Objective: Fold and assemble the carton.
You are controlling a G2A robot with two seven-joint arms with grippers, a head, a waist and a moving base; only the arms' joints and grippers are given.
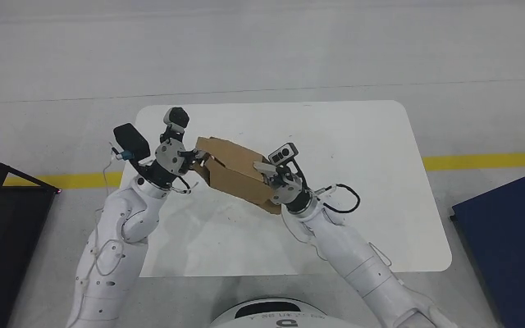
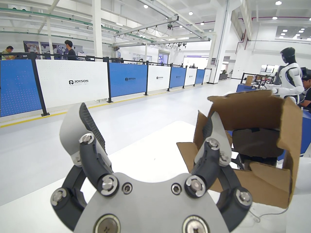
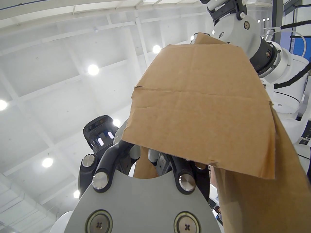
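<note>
A brown carton (image 1: 236, 170) is held above the white table (image 1: 369, 156), between my two grippers, partly unfolded with loose flaps. My left gripper (image 1: 190, 161) is at its left end and stands open (image 2: 148, 120); one finger (image 2: 215, 132) rests against a carton (image 2: 255, 112) flap and the other finger (image 2: 85, 122) is in free air. My right gripper (image 1: 271, 182) is at the carton's right end. In the right wrist view it (image 3: 148, 157) is shut on a strip of the carton (image 3: 199, 112), whose broad panel hides the fingertips. The left arm (image 3: 243, 25) shows beyond that panel.
The table extends bare to the right and front of the carton. A yellow floor line (image 1: 476, 161) runs past the table. A dark blue object (image 1: 500, 234) lies right of the table and a black frame (image 1: 20, 209) to its left.
</note>
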